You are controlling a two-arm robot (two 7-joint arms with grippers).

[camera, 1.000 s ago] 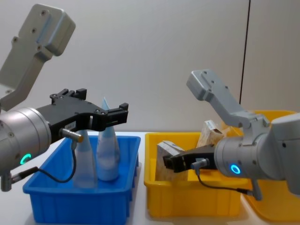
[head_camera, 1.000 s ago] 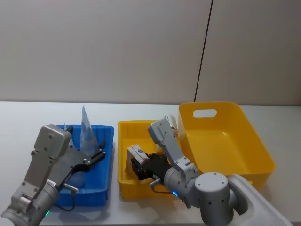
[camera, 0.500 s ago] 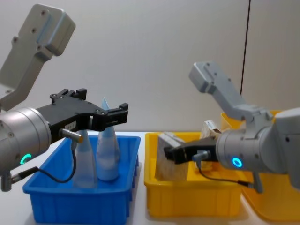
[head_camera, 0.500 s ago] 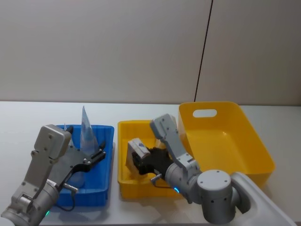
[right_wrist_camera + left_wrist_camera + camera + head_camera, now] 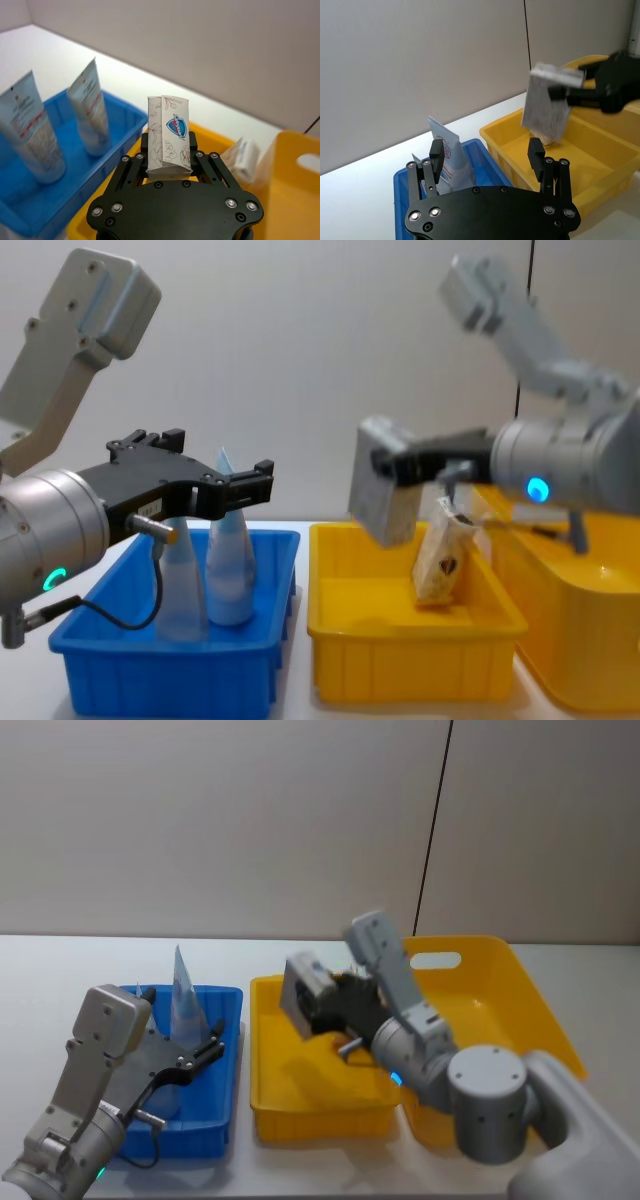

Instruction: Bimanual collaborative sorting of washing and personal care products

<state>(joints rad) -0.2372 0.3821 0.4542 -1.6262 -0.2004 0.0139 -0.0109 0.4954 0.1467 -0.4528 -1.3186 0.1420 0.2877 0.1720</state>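
Slipping is the chief danger: the right gripper (image 5: pixel 402 462) is clamped on the white-grey carton (image 5: pixel 385 502) by one end, so the carton hangs tilted in the air above the small yellow bin (image 5: pixel 400 660), over that bin's side nearer the blue bin (image 5: pixel 170 660). With so little of the carton between the jaws, I judge that a quick swing could let it pivot or drop; it would then fall back into the small yellow bin, catch on its rim, or strike the cream carton (image 5: pixel 445 555) that leans upright inside it. The left gripper (image 5: pixel 486 152) hovers with its fingers spread wide and nothing between them, to the left of the small yellow bin, just above the two tubes (image 5: pixel 232 570) that stand on end in the blue bin. If the carton is carried that way, the two grippers could meet, or a brush from either could topple the tubes, which look easy to tip. If it goes the other way, toward the large yellow bin (image 5: pixel 590 640) on the right of the small yellow bin, the hanging end might clip the wall between them. Which bin is meant cannot be told from here.
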